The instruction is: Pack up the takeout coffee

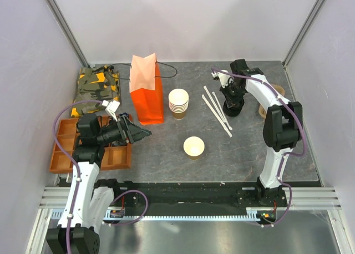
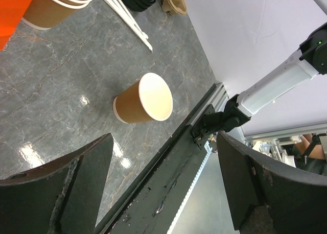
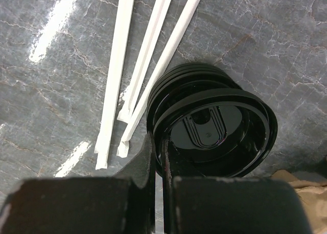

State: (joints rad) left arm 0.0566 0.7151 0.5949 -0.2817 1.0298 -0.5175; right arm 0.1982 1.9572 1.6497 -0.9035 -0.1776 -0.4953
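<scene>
The takeout coffee cup (image 1: pixel 193 147), a single tan paper cup with a white rim and an open top, stands in the middle of the table; the left wrist view shows it (image 2: pixel 143 98) ahead of the jaws. My left gripper (image 1: pixel 138 133) hovers open and empty to the cup's left, its fingers (image 2: pixel 164 142) wide apart. My right gripper (image 1: pixel 232 101) is at the back right, shut (image 3: pixel 159 147) on the rim of a black lid (image 3: pixel 214 126), tilted above a stack of lids (image 3: pixel 173 83).
An orange paper bag (image 1: pixel 147 93) stands open at the back left, with a stack of lidless cups (image 1: pixel 178 103) beside it. White wrapped straws (image 1: pixel 217 111) lie left of the lids. An orange tray (image 1: pixel 66 148) and camouflage packets (image 1: pixel 97 82) fill the left side.
</scene>
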